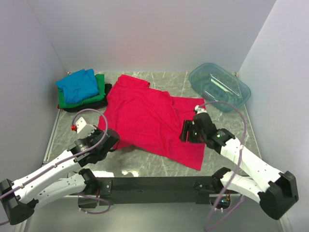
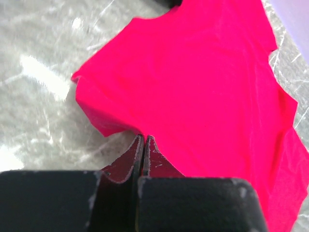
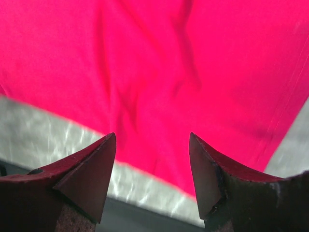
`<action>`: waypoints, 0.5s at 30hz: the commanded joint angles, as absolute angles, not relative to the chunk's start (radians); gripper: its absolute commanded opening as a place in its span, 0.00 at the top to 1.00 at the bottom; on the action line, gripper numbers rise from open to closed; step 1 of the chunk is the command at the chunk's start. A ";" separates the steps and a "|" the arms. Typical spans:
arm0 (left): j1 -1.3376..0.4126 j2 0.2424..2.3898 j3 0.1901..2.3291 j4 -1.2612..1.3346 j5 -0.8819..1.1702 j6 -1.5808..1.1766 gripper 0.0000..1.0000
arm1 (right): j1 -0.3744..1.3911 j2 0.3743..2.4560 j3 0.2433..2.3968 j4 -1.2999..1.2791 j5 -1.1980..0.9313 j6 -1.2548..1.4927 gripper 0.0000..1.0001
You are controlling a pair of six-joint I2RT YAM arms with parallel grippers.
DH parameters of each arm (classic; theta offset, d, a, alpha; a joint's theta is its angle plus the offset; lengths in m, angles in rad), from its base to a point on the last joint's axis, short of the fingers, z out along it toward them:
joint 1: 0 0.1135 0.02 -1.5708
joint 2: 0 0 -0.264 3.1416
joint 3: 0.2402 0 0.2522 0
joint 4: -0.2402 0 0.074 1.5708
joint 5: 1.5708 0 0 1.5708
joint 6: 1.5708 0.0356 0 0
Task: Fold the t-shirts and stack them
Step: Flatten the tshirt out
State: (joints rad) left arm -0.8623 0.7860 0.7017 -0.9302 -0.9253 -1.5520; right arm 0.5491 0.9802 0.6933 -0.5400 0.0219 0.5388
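Note:
A bright red-pink t-shirt (image 1: 145, 116) lies spread flat across the middle of the table. My left gripper (image 1: 110, 139) is at its near left edge, its jaws pressed together on the hem (image 2: 144, 138), where the cloth (image 2: 193, 72) puckers up slightly. Above the shirt's right side hovers my right gripper (image 1: 186, 131), its fingers wide apart with nothing between them (image 3: 152, 140). Below it are creased red cloth (image 3: 159, 63) and the shirt's near edge. At the back left is a stack with a blue t-shirt (image 1: 77, 86) on a green one (image 1: 100, 93) on a black one (image 1: 72, 107).
A clear teal plastic tub (image 1: 219, 87) stands at the back right, just beyond the red shirt's sleeve. White walls close in the table on three sides. The black base bar (image 1: 154, 183) of the arms runs along the near edge.

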 commanded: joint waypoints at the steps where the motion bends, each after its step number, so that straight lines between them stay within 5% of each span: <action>1: -0.856 0.766 0.706 -0.835 -0.993 -1.358 0.99 | 0.632 0.925 0.684 -0.658 0.153 0.695 0.31; 15: -0.752 0.833 0.670 -0.502 -0.790 -0.960 0.99 | 0.756 0.885 0.597 -1.002 0.190 0.955 0.31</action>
State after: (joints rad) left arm -0.7784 0.8150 0.6735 -0.6117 -0.8543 -1.0824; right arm 0.7357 0.9024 0.6151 -0.8921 0.1577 0.8680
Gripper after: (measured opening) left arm 0.016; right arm 0.692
